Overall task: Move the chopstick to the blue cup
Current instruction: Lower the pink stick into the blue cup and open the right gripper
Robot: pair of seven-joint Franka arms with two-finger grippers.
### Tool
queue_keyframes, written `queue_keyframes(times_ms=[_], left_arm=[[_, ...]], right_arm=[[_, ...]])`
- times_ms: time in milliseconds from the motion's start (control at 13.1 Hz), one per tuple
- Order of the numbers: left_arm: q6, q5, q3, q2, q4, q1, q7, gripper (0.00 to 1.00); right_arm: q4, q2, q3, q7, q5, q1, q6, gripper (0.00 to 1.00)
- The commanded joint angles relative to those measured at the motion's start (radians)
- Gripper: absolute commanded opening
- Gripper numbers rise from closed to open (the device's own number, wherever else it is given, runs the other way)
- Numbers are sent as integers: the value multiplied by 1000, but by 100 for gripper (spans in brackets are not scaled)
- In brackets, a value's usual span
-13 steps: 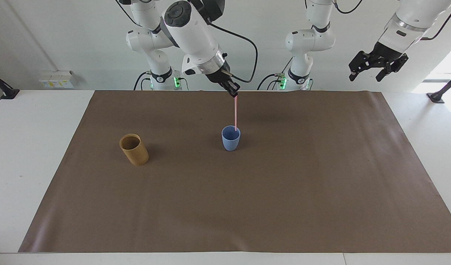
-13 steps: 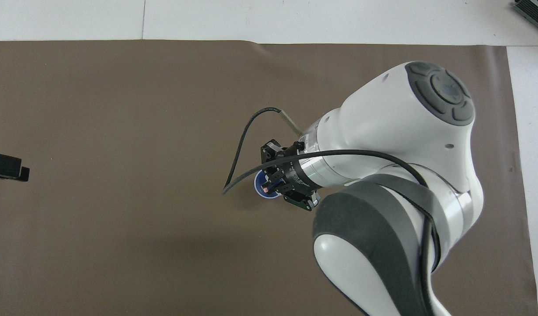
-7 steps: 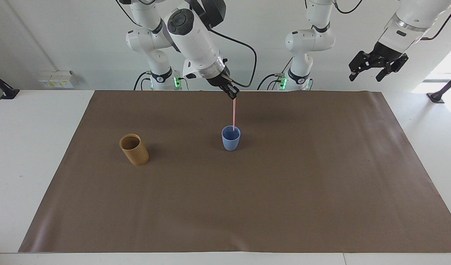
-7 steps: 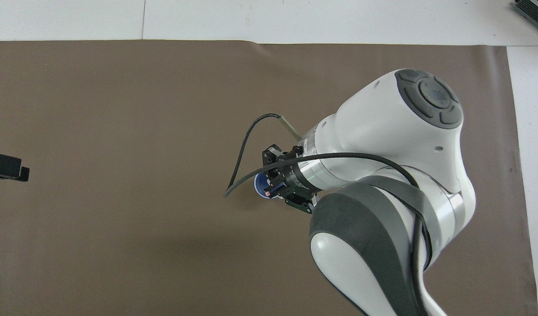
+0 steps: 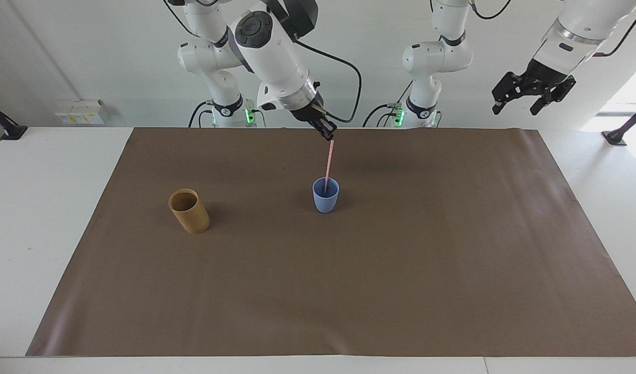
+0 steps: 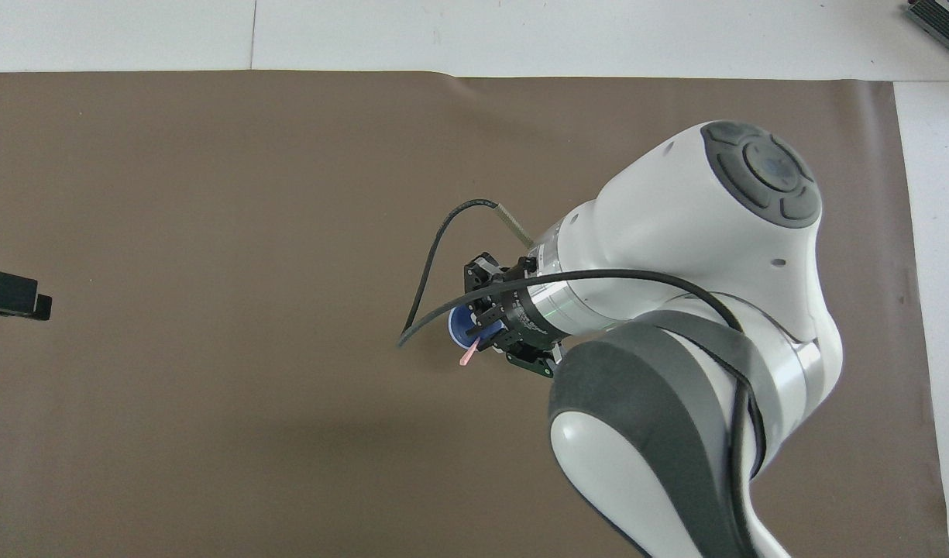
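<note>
1. My right end effector (image 5: 328,136) hangs straight over the blue cup (image 5: 325,201), so the chopstick (image 5: 328,166) goes in end-first.
2. The chopstick's lower end is inside the blue cup. Its top leans toward 1 o'clock in the facing view, just under my right end effector.
3. Released or clenched on the stick, I cannot tell. In the overhead view the stick's top pokes out toward 7 o'clock from it, so probably let go.
4. My left end effector (image 5: 533,96) waits, spread wide and empty, raised at the left arm's end (kept out of the way).
5. A tan cup (image 5: 189,210) stands at 9 o'clock from the blue cup in the facing view, well apart.
6. A brown mat (image 5: 401,270) covers most of the white bench (image 5: 48,208), with a plain white wall at 12 o'clock.
</note>
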State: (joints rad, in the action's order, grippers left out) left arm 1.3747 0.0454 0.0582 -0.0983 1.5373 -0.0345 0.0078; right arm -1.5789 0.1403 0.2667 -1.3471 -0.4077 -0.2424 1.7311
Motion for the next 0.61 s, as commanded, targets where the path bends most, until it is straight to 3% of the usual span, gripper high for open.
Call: queue_keyframes(times_ms=[0,152,228,304,457,533], left_arm=[[-17,8,3,-9,-2,-10,4,100],[-17,8,3,-9,-2,-10,4,100],[-17,8,3,-9,-2,-10,4,100],[-17,8,2,-9,-2,-10,4,100],[-17,8,3,-9,-2,-10,4,100],[-17,8,3,-9,-2,-10,4,100]], right_arm=[[-23,-18,3,13,7,9,19,18],[-15,-18,3,29,16,17,5,20],[-15,-28,0,72,30,25,-7,28],[-15,-51,-4,150,45,49,-37,44],[-18,-93,-6,345,97,113,-111,98],[-18,-108,-7,438,146,139,-129,100]])
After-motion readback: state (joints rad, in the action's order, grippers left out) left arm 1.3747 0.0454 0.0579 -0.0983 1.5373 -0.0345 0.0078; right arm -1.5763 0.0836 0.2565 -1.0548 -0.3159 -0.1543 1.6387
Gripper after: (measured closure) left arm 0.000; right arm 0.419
